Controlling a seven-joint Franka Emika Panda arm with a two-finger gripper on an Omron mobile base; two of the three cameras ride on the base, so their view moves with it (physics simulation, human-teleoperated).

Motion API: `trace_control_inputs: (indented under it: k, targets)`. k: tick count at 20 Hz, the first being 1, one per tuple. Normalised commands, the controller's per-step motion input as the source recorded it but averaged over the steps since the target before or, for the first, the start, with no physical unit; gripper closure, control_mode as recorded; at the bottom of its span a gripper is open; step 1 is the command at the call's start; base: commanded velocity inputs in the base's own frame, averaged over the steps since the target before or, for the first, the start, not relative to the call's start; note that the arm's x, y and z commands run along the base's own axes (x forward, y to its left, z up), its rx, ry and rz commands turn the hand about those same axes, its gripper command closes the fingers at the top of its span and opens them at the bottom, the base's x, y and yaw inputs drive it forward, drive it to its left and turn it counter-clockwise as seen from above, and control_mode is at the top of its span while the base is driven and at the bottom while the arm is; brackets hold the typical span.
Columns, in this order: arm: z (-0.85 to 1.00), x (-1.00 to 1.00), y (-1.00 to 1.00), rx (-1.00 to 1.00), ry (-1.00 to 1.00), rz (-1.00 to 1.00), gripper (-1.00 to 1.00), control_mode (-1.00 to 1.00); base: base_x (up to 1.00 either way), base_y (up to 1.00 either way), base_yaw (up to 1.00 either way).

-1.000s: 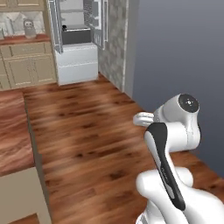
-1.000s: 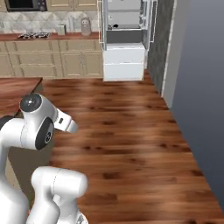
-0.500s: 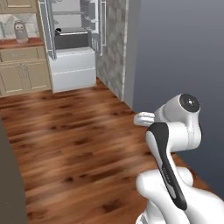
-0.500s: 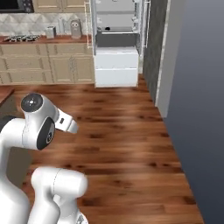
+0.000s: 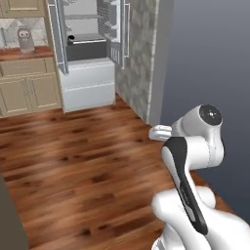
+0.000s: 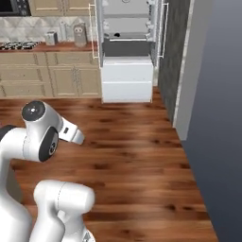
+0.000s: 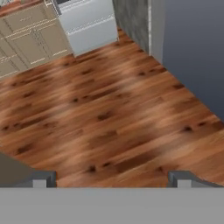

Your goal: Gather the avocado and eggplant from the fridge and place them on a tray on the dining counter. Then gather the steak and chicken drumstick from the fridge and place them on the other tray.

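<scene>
The fridge stands open at the far end of the wooden floor, also seen in the right base view. Its shelves and a dark bin show, but the avocado, eggplant, steak and chicken drumstick are too small to make out inside. The trays and the dining counter are out of view. My arm is folded close over the base. In the hand view my gripper is open with nothing between its fingertips, well above bare floor and pointing down and ahead at it, with the fridge's white lower drawers at the top of the view.
Beige cabinets with a wooden counter run left of the fridge. A stone-clad wall and a blue-grey wall close the right side. A grey panel edges the lower left. Open wooden floor lies between me and the fridge.
The whole picture has shifted: the base has driven and turned, so the fridge now looks nearer and the counter at the left has slid out of view. The gripper has stayed open.
</scene>
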Motion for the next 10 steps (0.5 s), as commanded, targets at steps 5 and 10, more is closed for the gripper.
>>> trace_control_inputs:
  k: [5,10]
  targets:
    - [0.0,0.0,0.0,0.0,0.0,0.0,-1.0,1.0,1.0,-0.3,0.05]
    - [0.0,0.0,0.0,0.0,0.0,0.0,-1.0,1.0,1.0,-0.33,0.07]
